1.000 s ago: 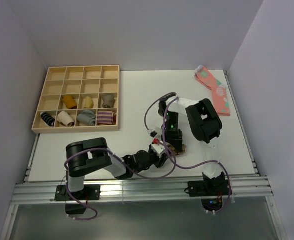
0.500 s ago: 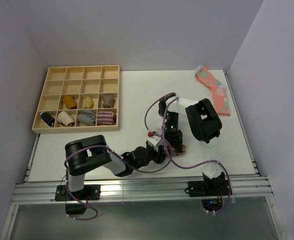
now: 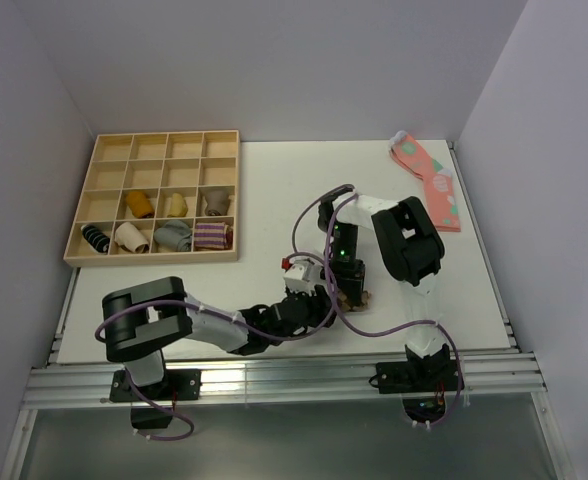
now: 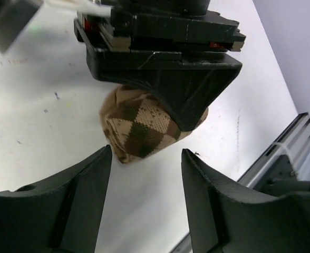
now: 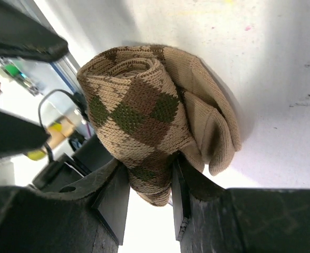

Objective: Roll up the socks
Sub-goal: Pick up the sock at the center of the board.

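Closest in, the left gripper (image 4: 145, 154) has its fingers spread wide, with nothing between them. The socks (image 4: 139, 129) sit just past its fingertips, rolled into a fat bundle on the table (image 4: 34, 105), not touching it as far as I can see. Right behind that, the right gripper (image 5: 149, 179) is pinching the bundle, but only by one end. Most of the roll sticks out beyond its fingers, and a loose flap (image 5: 218, 132) hangs off the far side.

My worries:
- If the pinch lets go before that flap gets tucked, I'd bet it unrolls.
- The end-only grip could let it twist out.
- The left fingers coming in could clip the right ones, because it's tight in there.
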You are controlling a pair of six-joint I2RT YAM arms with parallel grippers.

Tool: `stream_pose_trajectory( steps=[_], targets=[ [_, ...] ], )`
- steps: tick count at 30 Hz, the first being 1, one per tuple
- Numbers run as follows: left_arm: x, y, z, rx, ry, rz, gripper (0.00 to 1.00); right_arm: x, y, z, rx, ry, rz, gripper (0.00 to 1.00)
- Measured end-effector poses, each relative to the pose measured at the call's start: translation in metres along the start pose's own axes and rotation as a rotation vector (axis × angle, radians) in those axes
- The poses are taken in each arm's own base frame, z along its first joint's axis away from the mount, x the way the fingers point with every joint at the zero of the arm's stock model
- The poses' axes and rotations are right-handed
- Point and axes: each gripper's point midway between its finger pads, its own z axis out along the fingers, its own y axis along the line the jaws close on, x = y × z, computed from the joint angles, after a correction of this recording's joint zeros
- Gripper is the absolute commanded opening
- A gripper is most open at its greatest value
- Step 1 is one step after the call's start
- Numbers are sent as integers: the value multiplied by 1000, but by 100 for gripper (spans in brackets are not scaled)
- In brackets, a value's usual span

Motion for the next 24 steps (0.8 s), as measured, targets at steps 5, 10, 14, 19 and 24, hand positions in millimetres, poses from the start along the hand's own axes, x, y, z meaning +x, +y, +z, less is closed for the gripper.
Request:
stream_pose_trajectory(
  steps=[5,10,14,19,24],
  targets=[
    [14,3,-1,-103,46,-171,62,-1,4,3,-22,-24,70,27],
    [35,13,-13,-218,75,-310,63,-3,7,5,-50,-55,137,27],
    [38,4,-15,-231,67,-436,64,-4,8,5,-70,-80,174,26],
    [36,-10,-6,-233,40,-585,64,-7,10,5,-101,-121,220,26],
    [42,-8,3,-263,12,-715,66,-11,12,6,-140,-166,260,25]
  ],
)
